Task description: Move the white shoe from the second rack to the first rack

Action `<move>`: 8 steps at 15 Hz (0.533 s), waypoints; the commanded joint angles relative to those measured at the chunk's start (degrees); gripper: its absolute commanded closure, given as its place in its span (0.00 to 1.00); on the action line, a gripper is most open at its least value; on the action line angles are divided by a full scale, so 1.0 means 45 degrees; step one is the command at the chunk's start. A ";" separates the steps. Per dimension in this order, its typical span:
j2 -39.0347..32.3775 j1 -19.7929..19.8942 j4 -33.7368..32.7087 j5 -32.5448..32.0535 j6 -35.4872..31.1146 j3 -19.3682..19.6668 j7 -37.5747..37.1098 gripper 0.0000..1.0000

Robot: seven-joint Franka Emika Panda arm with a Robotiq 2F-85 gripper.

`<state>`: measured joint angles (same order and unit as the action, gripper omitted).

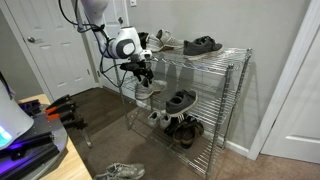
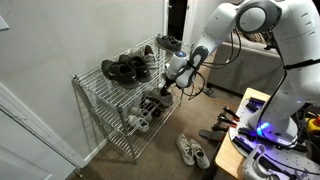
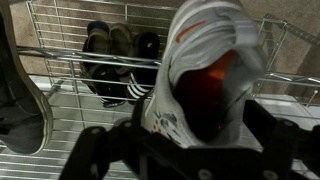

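White shoe (image 3: 210,60) fills the middle of the wrist view, its opening turned to the camera and showing a reddish lining, with wire grid beneath it. The gripper (image 3: 200,140) comes in dark from 6 o'clock, its jaws spread as wide as they go on either side of the shoe's near end; nothing is clamped, and whether a finger touches the shoe cannot be told. In an exterior view the white shoe (image 1: 146,90) lies on the second rack (image 1: 207,96) at the end nearest the arm, at 9 o'clock from a black shoe (image 1: 181,100) on the same tier, and the gripper (image 1: 140,72) hangs just above it at 12 o'clock. The first rack (image 1: 236,54) carries a pair of black shoes (image 1: 203,45) and, at 9 o'clock from them, a lighter grey shoe (image 1: 166,40). On the lowest tier sit small white shoes (image 1: 158,118) with dark shoes (image 1: 186,128) at 3 o'clock from them. From the opposite side, the gripper (image 2: 172,78) reaches into the shelf's far end, the black shoes (image 2: 125,68) at 9 o'clock from it. A loose pair of sneakers (image 2: 192,152) lies on the carpet at 6 o'clock from the gripper, well apart from the shelf.
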<state>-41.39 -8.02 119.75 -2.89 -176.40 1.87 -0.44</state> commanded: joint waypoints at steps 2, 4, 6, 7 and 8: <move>0.2353 -0.0674 0.3858 0.0063 -0.3131 0.0571 -0.0123 0.00; 0.3054 -0.0825 0.5151 0.0210 -0.3990 0.0691 0.0152 0.00; 0.2945 -0.0515 0.5119 0.0204 -0.3716 0.0407 0.0263 0.00; 0.2711 -0.0435 0.4861 0.0259 -0.3571 0.0368 0.0208 0.00; 0.2541 -0.0336 0.4673 0.0274 -0.3504 0.0291 0.0168 0.00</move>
<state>-30.09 -10.71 140.55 -2.73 -192.70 4.13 -0.50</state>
